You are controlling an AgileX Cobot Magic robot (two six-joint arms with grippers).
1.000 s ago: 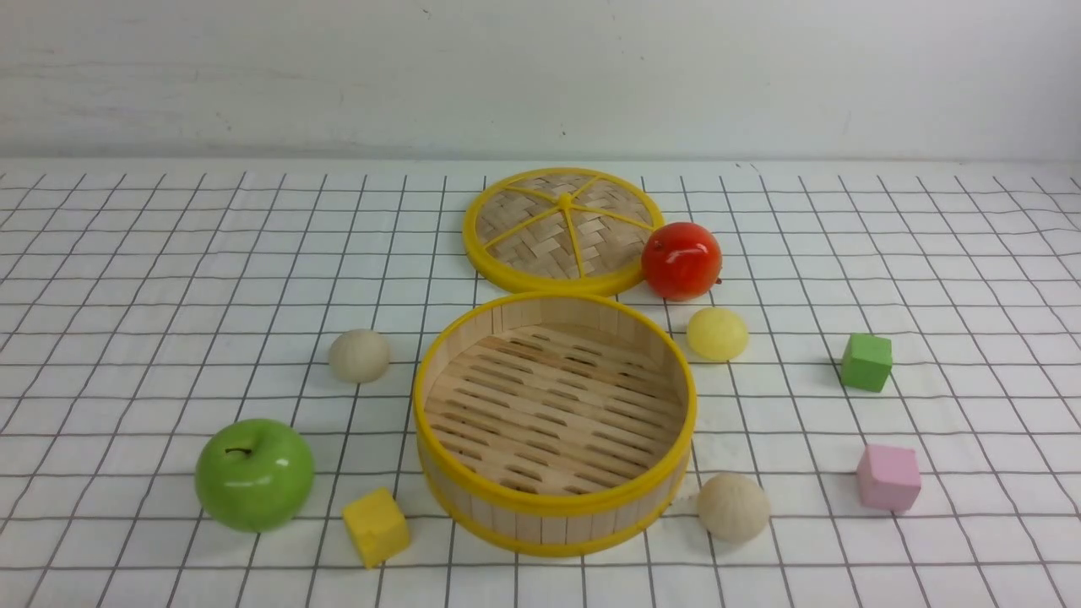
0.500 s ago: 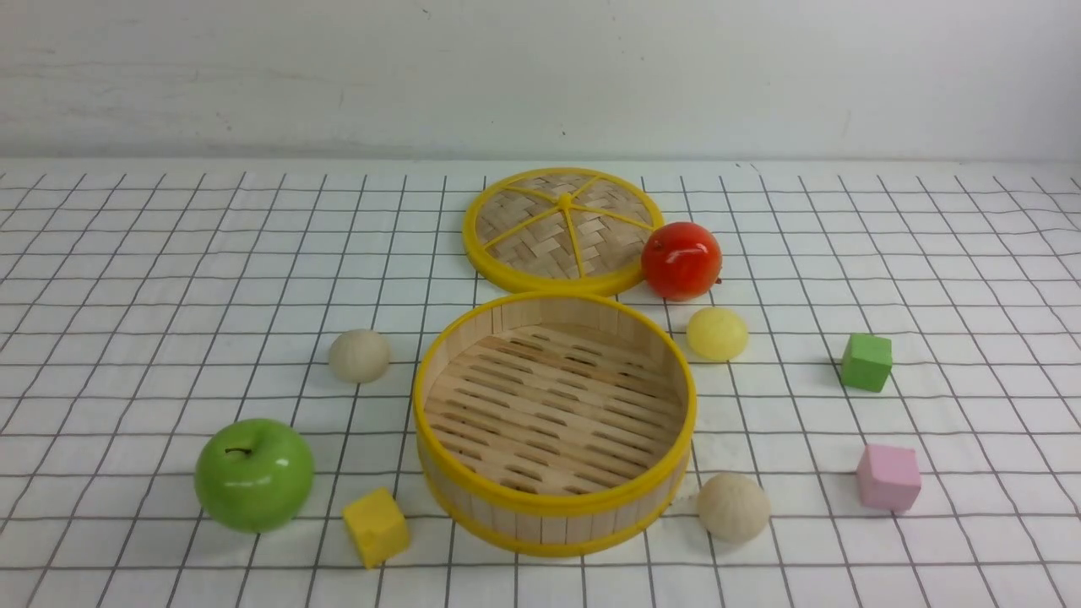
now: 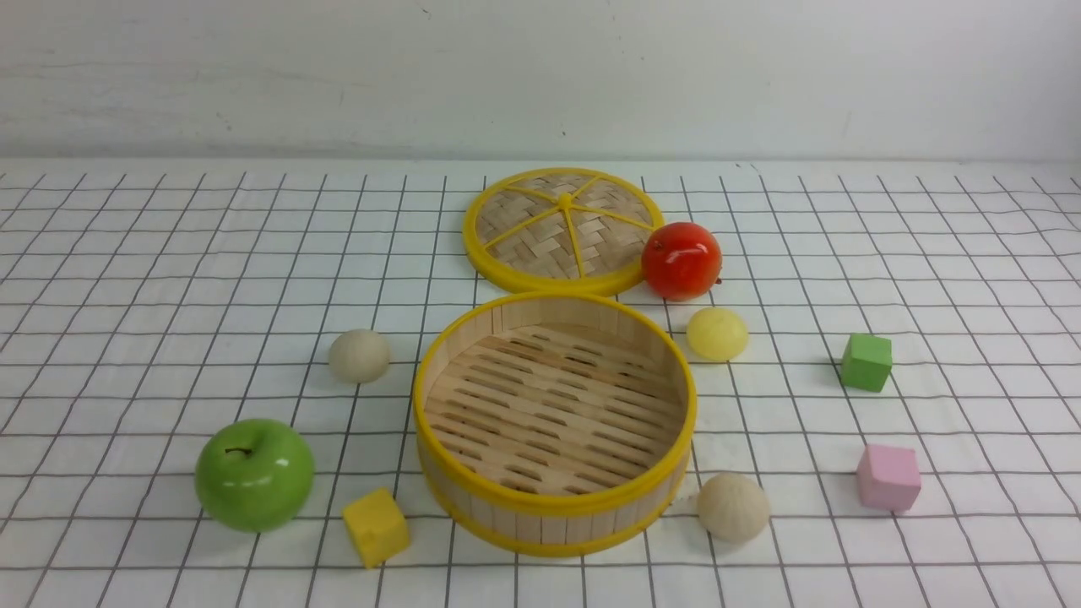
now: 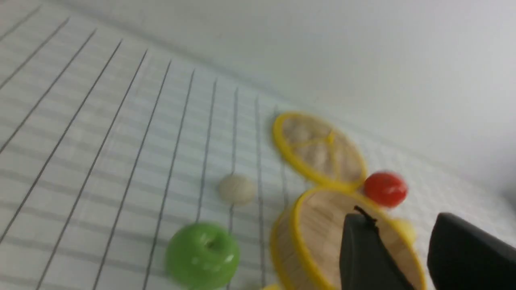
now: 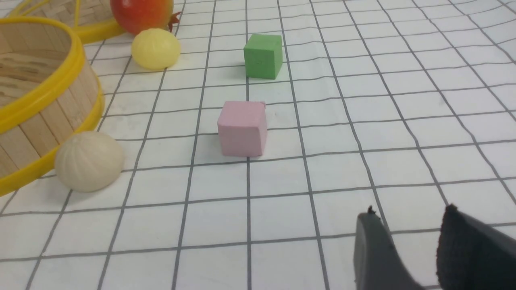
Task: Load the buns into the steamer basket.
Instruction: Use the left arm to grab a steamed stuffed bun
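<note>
Since the white cloth with its black grid (image 3: 169,253) carries everything loose and well spread, each piece looks reachable from above. Largest on it is the round bamboo steamer basket with yellow rims (image 3: 553,507), standing open and empty in the middle, presumably so the buns can drop straight in. Its flat woven lid with yellow spokes (image 3: 540,245) lies just behind.

A glossy green apple (image 3: 253,475) sits front left and a glossy red apple (image 3: 681,260) back right (decoys, I would judge).

All three buns rest on the cloth outside the basket:
- a cream pleated bun (image 3: 359,355) to its left
- a second cream bun (image 3: 732,506) just beside its right front wall
- a pale yellow bun (image 3: 716,333) near the red apple

A pink cube (image 3: 888,477), a green cube (image 3: 866,361) and a yellow cube (image 3: 376,526) lie scattered around.

Neither the left gripper (image 4: 401,225) nor the right gripper (image 5: 409,217) holds anything, and both show their fingers parted. No label or writing is readable anywhere.
</note>
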